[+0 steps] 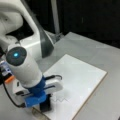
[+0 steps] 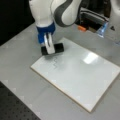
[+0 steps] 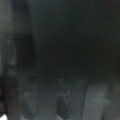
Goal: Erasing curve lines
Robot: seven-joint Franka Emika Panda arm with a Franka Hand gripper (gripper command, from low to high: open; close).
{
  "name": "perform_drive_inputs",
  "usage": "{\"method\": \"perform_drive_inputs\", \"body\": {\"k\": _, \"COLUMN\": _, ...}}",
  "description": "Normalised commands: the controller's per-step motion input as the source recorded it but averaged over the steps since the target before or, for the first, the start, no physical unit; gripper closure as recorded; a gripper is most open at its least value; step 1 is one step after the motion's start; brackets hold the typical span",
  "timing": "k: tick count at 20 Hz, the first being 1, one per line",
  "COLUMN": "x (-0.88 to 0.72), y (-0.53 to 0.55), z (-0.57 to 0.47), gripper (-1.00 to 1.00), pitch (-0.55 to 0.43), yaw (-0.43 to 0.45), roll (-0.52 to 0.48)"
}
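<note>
The wrist view is almost wholly dark; only vague grey upright shapes show along its lower edge, and neither the board nor the fingers can be made out there. In a front view the arm's white body hides most of the gripper (image 1: 46,101), and only the lower part of the black eraser (image 1: 45,106) shows under the blue mount. The board's near corner is cut off at that view's bottom edge.

In a front view the gripper (image 2: 49,47) stands upright over the white board (image 2: 82,75), its white fingers (image 2: 49,46) clamped on the one black block eraser (image 2: 56,48), which lies crosswise between them and is held in the air near the board's edge; it does not press on the surface.

The curve lines (image 2: 54,62), one thin wavy stroke, lie on the board just below the fingers toward that view's bottom, unerased and uncovered. In a front view the same stroke (image 1: 60,99) runs just beside the eraser, to its right.

Beyond the fingers, at a front view's top right, stand an orange object (image 2: 81,28) and a dark box-like unit (image 2: 93,20), well apart from the board. One grey table (image 2: 22,52) carries everything.
</note>
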Motion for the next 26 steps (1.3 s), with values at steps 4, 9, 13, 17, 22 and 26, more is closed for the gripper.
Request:
{"method": "perform_drive_inputs", "body": {"k": 4, "x": -0.12, "y": 0.08, "z": -0.11, "gripper": 1.0, "pitch": -0.151, "yaw": -0.163, "roll": 0.023}}
{"method": "perform_drive_inputs", "body": {"k": 9, "x": -0.15, "y": 0.13, "z": -0.16, "gripper": 1.0, "pitch": -0.178, "yaw": -0.203, "roll": 0.032}}
{"method": "perform_drive_inputs", "body": {"k": 13, "x": -0.15, "y": 0.13, "z": -0.16, "gripper": 1.0, "pitch": -0.171, "yaw": -0.191, "roll": 0.011}}
{"method": "perform_drive_inputs", "body": {"k": 17, "x": -0.14, "y": 0.12, "z": -0.15, "gripper": 1.0, "pitch": -0.18, "yaw": -0.193, "roll": 0.001}}
{"method": "perform_drive_inputs", "body": {"k": 22, "x": -0.13, "y": 0.09, "z": -0.16, "gripper": 1.0, "pitch": -0.169, "yaw": -0.163, "roll": 0.002}}
{"method": "perform_drive_inputs", "body": {"k": 26, "x": -0.11, "y": 0.07, "z": -0.17, "gripper": 1.0, "pitch": -0.161, "yaw": -0.138, "roll": 0.007}}
